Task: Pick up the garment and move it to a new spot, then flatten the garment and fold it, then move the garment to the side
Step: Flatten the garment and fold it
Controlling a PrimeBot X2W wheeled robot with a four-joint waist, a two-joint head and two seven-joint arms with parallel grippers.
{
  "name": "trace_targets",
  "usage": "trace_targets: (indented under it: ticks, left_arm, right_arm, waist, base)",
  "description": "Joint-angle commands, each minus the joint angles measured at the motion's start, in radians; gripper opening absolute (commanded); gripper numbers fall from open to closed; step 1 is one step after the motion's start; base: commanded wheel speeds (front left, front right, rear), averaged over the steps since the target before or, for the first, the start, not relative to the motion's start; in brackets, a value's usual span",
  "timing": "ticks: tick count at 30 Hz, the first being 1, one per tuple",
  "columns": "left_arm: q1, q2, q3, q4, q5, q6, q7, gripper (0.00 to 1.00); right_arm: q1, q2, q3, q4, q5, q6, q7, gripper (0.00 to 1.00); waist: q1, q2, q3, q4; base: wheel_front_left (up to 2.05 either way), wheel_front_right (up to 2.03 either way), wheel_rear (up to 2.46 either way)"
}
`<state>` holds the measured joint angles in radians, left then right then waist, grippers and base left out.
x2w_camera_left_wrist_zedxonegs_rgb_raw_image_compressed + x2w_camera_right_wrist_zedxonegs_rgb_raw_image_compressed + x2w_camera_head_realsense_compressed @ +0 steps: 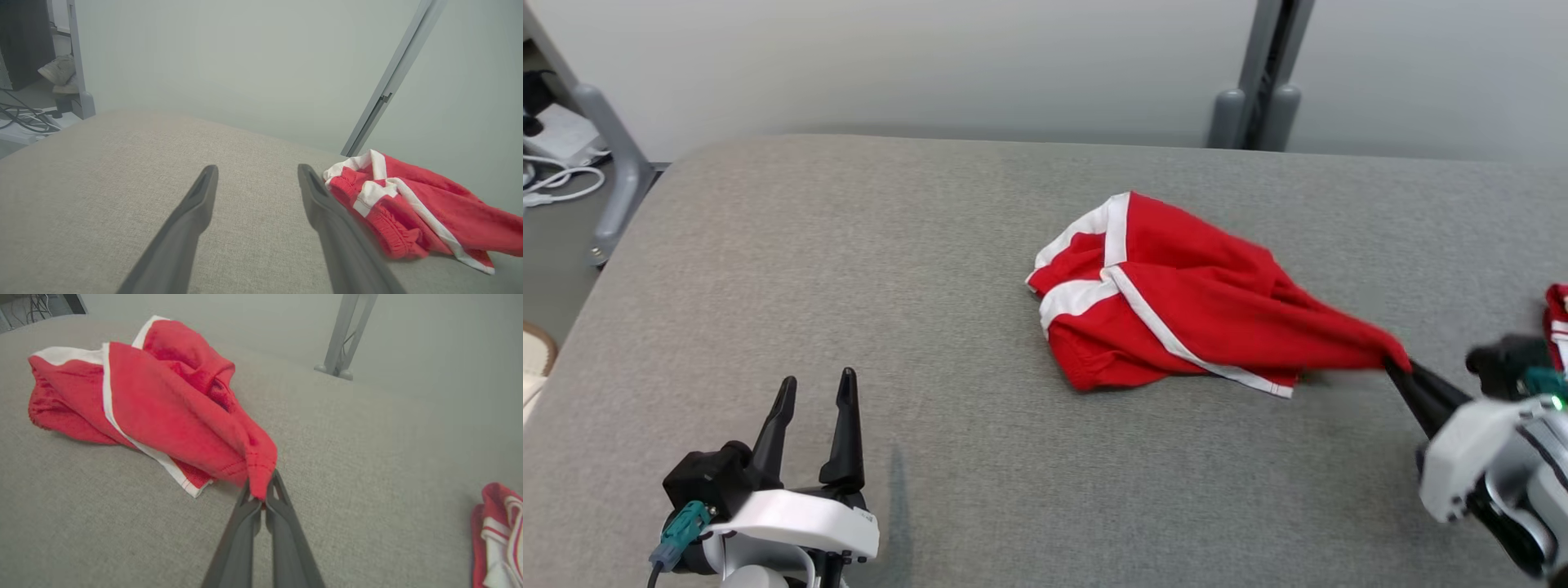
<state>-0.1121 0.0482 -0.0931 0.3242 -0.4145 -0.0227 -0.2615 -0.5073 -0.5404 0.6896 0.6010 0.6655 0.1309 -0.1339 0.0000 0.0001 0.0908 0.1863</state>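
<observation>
**Item:** red fabric garment with white bands [1176, 302], crumpled; a gathered elastic edge shows in the left wrist view.

**Location:** right of centre on the grey woven-fabric tabletop [849, 261]. The bulk rests on the surface in a loose heap. One corner is drawn out to a narrow point toward the robot's right.

**Right end effector** [1398, 367]: two dark fingers closed together, pinching the drawn-out corner of the garment at their tips. In the right wrist view the red stitched hem sits just above the fingertips. A white wrist housing with a small green light follows behind.

**Left end effector** [817, 377]: fingers spread wide and holding nothing. It sits low over the near left part of the tabletop, fingers pointing away from the robot, well apart from the garment. It does not touch the surface.

**Second piece:** folded red and white cloth [1558, 322], on the tabletop at the far right, just beyond the right wrist and apart from the garment.

**Surroundings:**
- Grey metal upright post [1262, 82], standing behind the tabletop's far edge.
- Slanted grey frame leg [617, 155], at the far left.
- White cables [560, 184], lying on the floor beside that leg.
- Pale plain wall [931, 65], behind everything.
</observation>
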Motion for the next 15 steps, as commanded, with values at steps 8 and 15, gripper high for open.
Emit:
trace_targets:
  ticks: [8,15]
  left_arm:
    - [-0.026,0.005,0.015,0.006,0.033,-0.02,-0.003,1.0]
    - [-0.04,0.005,0.012,0.013,0.04,-0.027,-0.003,1.0]
  right_arm:
    - [0.118,-0.043,-0.063,0.092,0.006,0.0,0.04,1.0]
    - [0.081,0.009,-0.13,0.149,-0.087,0.0,0.023,1.0]
  waist:
    - [0.0,-0.0001,0.01,-0.086]
    - [0.0,-0.0001,0.012,-0.104]
  base:
    - [0.0,0.0,0.0]
    - [0.0,0.0,0.0]
